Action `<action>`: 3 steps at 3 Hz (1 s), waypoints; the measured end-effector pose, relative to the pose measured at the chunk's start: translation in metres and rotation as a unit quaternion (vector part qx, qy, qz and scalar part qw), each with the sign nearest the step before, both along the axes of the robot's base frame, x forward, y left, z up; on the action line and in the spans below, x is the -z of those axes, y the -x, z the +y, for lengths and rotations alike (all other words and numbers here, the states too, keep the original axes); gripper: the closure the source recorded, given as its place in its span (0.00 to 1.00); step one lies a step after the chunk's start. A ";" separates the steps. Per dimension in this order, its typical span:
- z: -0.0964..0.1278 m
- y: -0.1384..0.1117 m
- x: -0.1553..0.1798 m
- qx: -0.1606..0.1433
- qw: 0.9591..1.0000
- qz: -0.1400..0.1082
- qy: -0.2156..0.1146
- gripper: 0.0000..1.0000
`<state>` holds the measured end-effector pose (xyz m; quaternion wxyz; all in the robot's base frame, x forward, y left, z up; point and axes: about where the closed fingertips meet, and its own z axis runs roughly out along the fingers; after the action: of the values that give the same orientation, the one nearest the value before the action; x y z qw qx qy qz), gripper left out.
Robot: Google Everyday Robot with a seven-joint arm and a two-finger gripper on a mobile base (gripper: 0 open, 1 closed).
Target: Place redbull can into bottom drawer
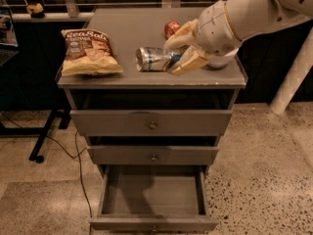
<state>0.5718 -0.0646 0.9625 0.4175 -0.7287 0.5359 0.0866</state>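
The scene is being viewed by a single camera from above and in front of the cabinet point(146, 124). It is being angled downward at close range, with the open bottom drawer point(151, 196) being cropped at the lower edge. The gripper point(171, 56), clasped around the redbull can point(152, 58), is being framed over the cabinet's top, right of centre.

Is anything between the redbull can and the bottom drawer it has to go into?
The cabinet's top and the two upper drawers. The gripper holds the redbull can on its side at the cabinet top. The bottom drawer is pulled out below, with nothing showing inside. The chip bag lies off to the left.
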 end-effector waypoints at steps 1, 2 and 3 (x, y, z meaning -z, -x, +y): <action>-0.009 0.020 0.015 0.036 0.999 -0.010 0.001 1.00; -0.027 0.032 0.060 0.091 0.996 -0.007 0.001 1.00; -0.039 0.035 0.112 0.118 0.993 0.017 -0.001 1.00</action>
<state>0.5367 -0.1038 0.8503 0.4165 -0.6584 0.6249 0.0494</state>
